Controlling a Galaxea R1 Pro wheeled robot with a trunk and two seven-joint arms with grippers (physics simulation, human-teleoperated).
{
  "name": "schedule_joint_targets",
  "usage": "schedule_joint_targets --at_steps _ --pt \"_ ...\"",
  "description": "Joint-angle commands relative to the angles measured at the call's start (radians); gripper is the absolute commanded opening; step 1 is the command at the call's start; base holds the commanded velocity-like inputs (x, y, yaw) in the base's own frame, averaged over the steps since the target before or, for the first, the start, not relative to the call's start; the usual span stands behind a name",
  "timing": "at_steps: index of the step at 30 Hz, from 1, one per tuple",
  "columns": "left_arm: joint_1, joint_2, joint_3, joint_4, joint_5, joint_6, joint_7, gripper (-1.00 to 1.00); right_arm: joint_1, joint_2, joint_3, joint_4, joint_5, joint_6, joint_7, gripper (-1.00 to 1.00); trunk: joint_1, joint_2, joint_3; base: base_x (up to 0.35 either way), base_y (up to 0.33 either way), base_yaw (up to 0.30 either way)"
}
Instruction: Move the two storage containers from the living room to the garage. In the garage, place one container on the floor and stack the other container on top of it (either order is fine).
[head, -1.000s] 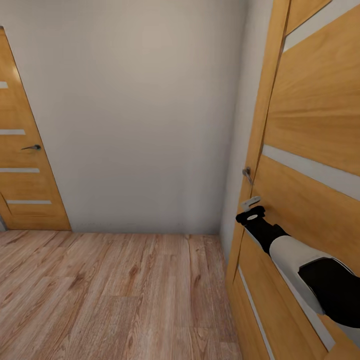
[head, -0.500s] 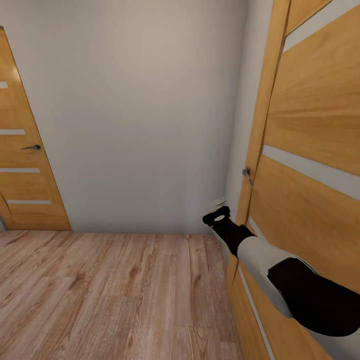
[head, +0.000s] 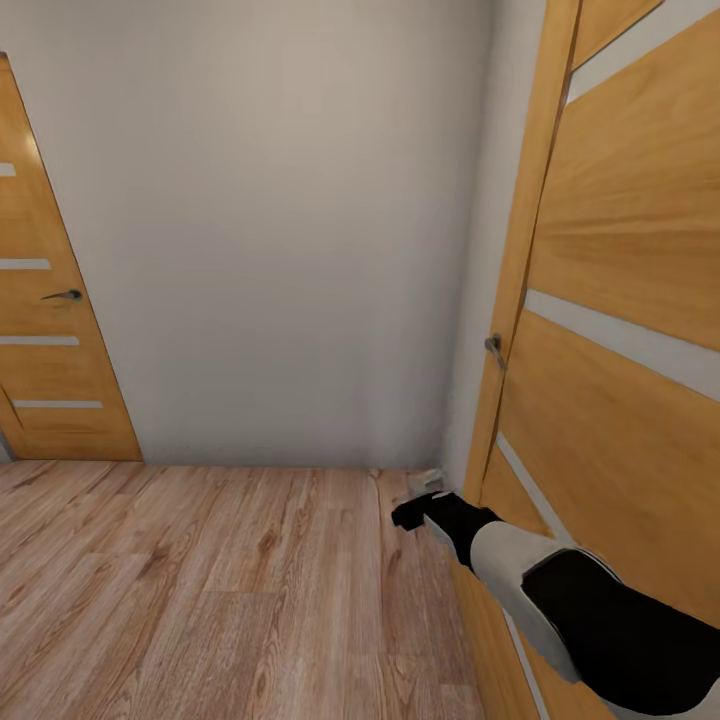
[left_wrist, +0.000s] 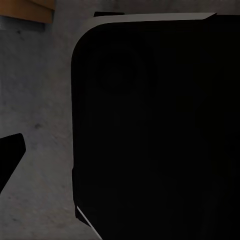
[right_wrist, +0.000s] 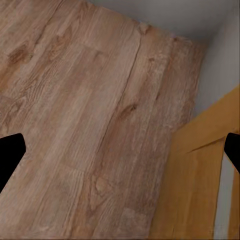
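Note:
The two storage containers are out of view. I am in a hallway with a light wood plank floor (head: 200, 590). My right arm reaches forward and low beside an orange wooden door (head: 610, 400). My right gripper (head: 420, 497) hangs well above the floor, below the door's metal handle (head: 494, 347) and apart from it. In the right wrist view the right gripper (right_wrist: 120, 152) is open with nothing between its dark fingertips (right_wrist: 10, 155). In the left wrist view one dark fingertip (left_wrist: 10, 152) of the left gripper stands wide at the edge, beside my black body panel (left_wrist: 155, 130).
A pale grey wall (head: 270, 220) closes the hallway ahead. A second orange door (head: 50, 330) with a dark handle (head: 64, 295) stands at the left. The near door on the right stands ajar, its edge close to my arm. Grey ground (left_wrist: 40, 100) lies under the left wrist.
My right arm has dropped from beside the door handle down and leftward, ending well above the floor. The door and the camera have not moved.

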Motion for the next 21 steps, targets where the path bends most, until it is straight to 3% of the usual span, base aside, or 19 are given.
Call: schedule_joint_targets --at_steps 1,8,17,19,21 --pt "0.0 0.0 0.001 0.0 0.003 -0.002 0.0 1.0 0.032 0.0 0.01 0.007 -0.022 0.001 0.03 1.0 0.0 -0.001 -0.001 0.0 0.0 0.0" --pt "0.0 0.0 0.001 0.0 0.003 -0.002 0.0 1.0 0.155 -0.003 0.009 0.016 -0.047 -0.014 0.087 1.0 0.0 -0.001 -0.001 0.0 0.0 0.0" --pt "0.0 0.0 0.001 0.0 0.004 -0.002 0.0 1.0 0.246 -0.005 0.009 0.018 -0.05 -0.029 0.094 1.0 0.0 -0.001 -0.001 0.0 0.0 0.0" --pt "0.0 0.0 0.001 0.0 0.004 -0.002 0.0 1.0 0.283 -0.005 0.01 0.018 -0.05 -0.029 0.094 1.0 0.0 -0.001 -0.001 0.0 0.0 0.0" --pt "0.0 0.0 0.001 0.0 0.004 -0.002 0.0 1.0 0.36 -0.017 0.011 0.018 -0.049 -0.029 0.091 1.0 0.0 -0.001 -0.001 0.0 0.0 0.0"
